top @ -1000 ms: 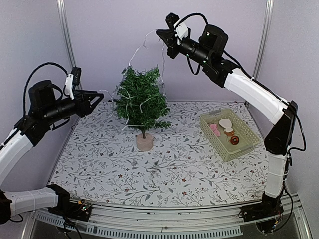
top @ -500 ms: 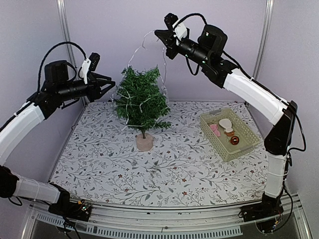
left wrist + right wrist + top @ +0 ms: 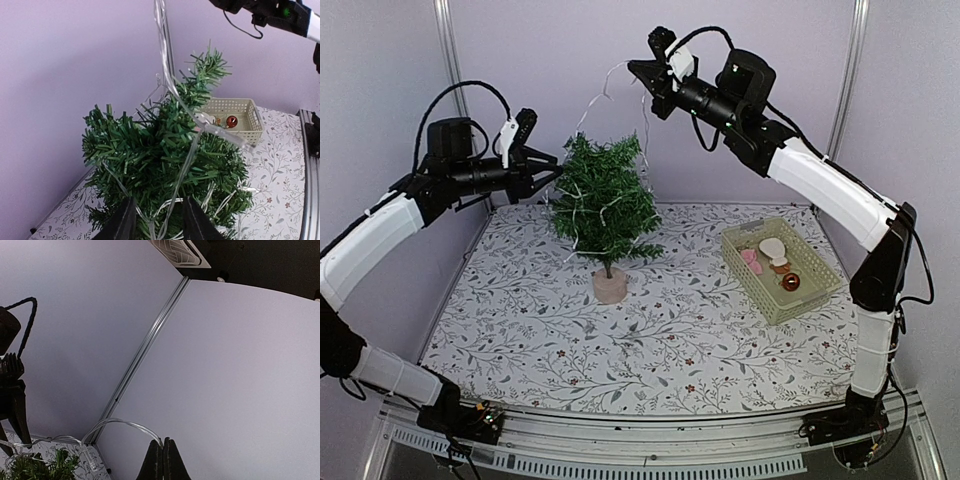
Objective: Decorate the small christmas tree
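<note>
Tools first: right tool [image 3: 638, 68] is pinched shut on the light string [image 3: 603, 88], high above the small christmas tree [image 3: 603, 205] mid-desk [image 3: 670, 340]. Left tool [image 3: 552, 160] is part open at the tree's left side, with strands running between its fingers. Lights look only partly draped. Hanging the ornaments looks like the step left: a red ball [image 3: 790, 284] and pink and pale pieces lie in the basket [image 3: 817, 283].

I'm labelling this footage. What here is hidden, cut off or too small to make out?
Top view: tips of the left claw blend into the dark branches of the small christmas tree; contact with the light string unreadable.
Left wrist view: the tree's trunk and base are hidden under branches and cut off by the lower edge.
The basket: ornaments too small in the top view, partly behind branches in the left wrist view.
</note>
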`<state>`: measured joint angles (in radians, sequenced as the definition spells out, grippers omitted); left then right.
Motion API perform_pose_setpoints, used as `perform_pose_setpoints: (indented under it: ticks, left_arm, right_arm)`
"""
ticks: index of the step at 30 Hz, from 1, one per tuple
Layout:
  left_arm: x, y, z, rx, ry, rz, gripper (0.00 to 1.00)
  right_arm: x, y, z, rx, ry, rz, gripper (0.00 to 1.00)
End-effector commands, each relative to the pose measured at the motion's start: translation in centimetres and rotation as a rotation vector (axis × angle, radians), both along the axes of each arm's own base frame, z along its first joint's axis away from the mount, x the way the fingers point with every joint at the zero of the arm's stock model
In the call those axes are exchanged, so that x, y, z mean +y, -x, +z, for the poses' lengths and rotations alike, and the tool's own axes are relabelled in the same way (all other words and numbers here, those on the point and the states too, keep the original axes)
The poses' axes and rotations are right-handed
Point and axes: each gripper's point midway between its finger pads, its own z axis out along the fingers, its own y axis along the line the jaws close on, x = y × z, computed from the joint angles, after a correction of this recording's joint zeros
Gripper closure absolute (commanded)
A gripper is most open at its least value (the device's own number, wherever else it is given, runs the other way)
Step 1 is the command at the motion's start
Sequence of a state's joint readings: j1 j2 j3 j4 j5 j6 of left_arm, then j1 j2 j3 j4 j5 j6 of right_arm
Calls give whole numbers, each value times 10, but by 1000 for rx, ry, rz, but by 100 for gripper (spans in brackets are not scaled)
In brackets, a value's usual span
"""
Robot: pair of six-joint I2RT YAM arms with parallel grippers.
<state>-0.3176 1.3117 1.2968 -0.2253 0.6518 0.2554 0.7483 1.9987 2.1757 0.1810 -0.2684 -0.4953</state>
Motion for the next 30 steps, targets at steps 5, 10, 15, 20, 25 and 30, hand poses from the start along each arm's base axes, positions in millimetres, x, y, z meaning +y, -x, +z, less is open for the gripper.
perform_pose_setpoints:
  ticks: [5, 10, 15, 20, 25, 30]
  left_arm:
    - [-15, 6, 33, -99, 45, -84, 65]
    - [-25, 5, 28, -97, 28, -93, 66]
    - [-22, -5, 29, -93, 22, -38, 75]
    - [4, -6, 39, -134, 44, 106, 85]
    - [34, 1, 53, -186, 92, 246, 90]
    - [59, 13, 70, -229, 131, 371, 100]
  right_arm:
    - [-3, 35, 48, -110, -74, 36, 100]
    - [1, 41, 50, -126, -71, 42, 100]
    - [1, 51, 59, -147, -80, 50, 100]
    - [-8, 63, 77, -190, -111, 42, 100]
    - [-18, 76, 98, -238, -161, 35, 100]
    - [-21, 82, 105, -255, -188, 49, 100]
